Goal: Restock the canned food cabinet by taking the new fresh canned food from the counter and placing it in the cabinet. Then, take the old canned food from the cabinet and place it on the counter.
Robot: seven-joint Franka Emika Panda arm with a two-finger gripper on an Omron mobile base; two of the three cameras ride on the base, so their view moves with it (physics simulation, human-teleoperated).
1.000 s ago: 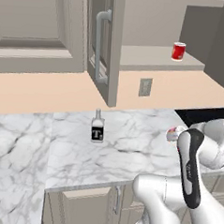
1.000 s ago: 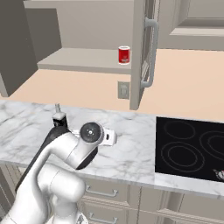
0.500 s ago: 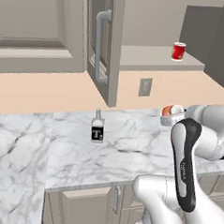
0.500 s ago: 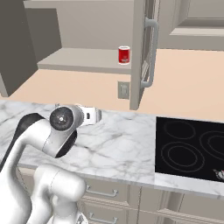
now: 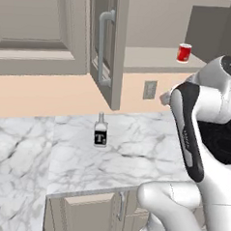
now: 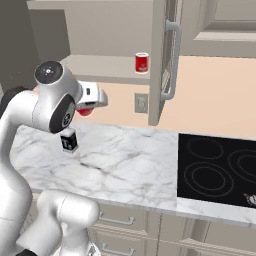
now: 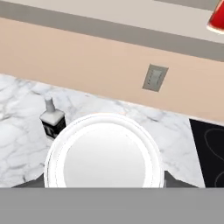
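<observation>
The gripper (image 6: 95,102) has lifted its red can (image 6: 85,111) from the counter (image 6: 130,165) up toward the shelf

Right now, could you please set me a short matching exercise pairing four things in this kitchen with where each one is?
Things:
1. red can
2. bottle
3. stovetop
4. held can

Places:
A. upright on the marble counter
B. set into the counter, to the right of the open door
C. in the gripper, off the counter
D. on the cabinet shelf

Pairs: 1-D, 2-A, 3-B, 4-C

Open shelf (image 5: 154,59), red can (image 5: 183,52) far right; door (image 5: 108,44) left.
</observation>
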